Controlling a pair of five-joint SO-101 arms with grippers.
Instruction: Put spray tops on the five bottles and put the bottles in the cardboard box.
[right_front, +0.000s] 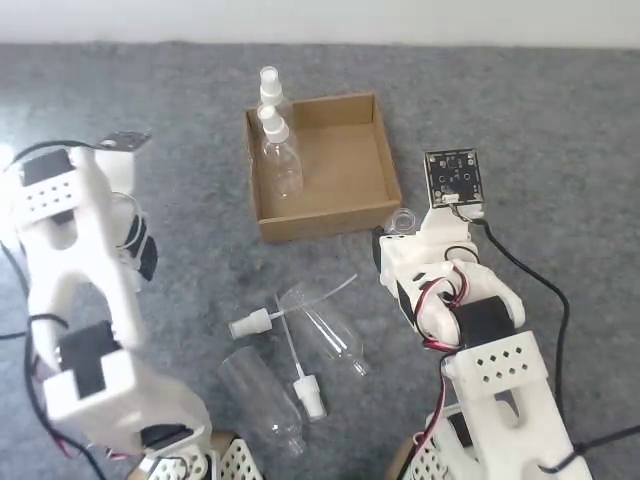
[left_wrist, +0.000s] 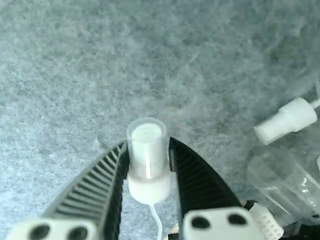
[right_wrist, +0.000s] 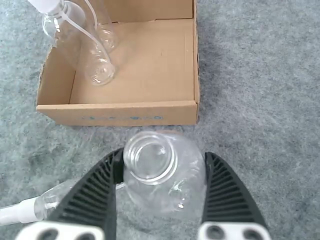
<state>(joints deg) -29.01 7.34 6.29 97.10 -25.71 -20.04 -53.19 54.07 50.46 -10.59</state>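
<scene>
While beside box (right_wrist: 120, 112), bottle (right_wrist: 165, 177) between right fingers (right_wrist: 92, 192).

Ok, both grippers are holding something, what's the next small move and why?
Probably bring the left gripper with its spray top to the bottle in the right gripper and line the tube up with the open mouth: that bottle has no top yet, so it shouldn't go in the cardboard box.

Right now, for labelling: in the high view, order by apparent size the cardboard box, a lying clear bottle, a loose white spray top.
1. Brown cardboard box
2. Clear plastic bottle lying nearest it
3. Loose white spray top
</scene>
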